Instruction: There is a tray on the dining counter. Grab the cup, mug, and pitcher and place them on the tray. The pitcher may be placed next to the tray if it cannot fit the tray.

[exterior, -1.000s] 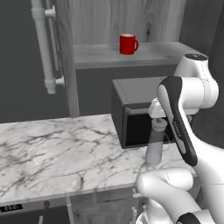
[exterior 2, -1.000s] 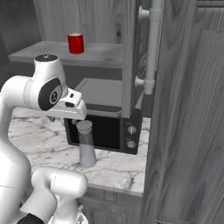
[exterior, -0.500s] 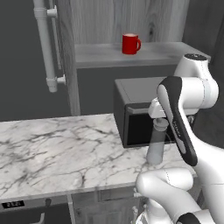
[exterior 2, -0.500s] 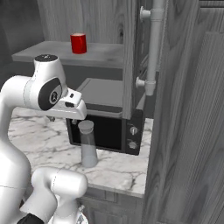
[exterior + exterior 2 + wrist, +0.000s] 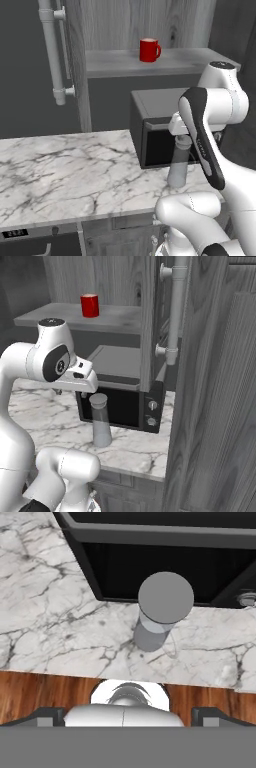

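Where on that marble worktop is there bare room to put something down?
The marble worktop lies bare from its left edge up to the microwave. It gets crowded at the right: the pitcher stands just in front of the microwave's door, leaving a narrow front strip. The upper shelf beside the red mug is also free.

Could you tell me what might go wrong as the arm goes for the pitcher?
The pitcher is tall and slim, so a nudge from the open gripper might tip it. It stands right in front of the microwave, so the fingers may strike the door. The mug sits on a high shelf; reaching it later may be awkward.
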Robot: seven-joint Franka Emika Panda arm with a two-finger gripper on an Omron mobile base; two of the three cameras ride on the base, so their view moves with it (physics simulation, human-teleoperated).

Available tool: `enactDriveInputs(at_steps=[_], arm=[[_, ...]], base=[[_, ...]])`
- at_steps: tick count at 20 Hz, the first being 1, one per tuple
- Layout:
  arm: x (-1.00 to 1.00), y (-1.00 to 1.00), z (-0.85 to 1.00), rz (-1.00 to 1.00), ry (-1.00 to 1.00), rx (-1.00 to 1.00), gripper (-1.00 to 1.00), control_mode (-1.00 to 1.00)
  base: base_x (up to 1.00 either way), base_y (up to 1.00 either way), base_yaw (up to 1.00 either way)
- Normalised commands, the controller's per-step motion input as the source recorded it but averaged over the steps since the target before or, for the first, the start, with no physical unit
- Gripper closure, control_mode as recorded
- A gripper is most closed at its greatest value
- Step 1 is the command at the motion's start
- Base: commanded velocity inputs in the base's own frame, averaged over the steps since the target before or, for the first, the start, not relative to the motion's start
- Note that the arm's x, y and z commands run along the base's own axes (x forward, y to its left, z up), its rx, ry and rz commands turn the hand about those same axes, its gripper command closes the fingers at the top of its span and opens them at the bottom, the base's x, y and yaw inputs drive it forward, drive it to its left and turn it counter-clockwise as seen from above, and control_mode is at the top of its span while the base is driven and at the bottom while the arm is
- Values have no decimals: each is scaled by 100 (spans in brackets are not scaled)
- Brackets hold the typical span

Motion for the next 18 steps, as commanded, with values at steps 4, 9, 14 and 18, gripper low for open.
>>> enactDriveInputs(at_steps=[4,9,14,18], arm=[[3,4,10,0,0,0,-100,-100],[0,1,31,0,-8,0,-100,-100],[0,0,35,0,-13,0,-100,-100],[0,0,27,0,-15,0,-100,-100]], base=[[0,0,0],[0,0,0],[0,0,0],[0,0,0]])
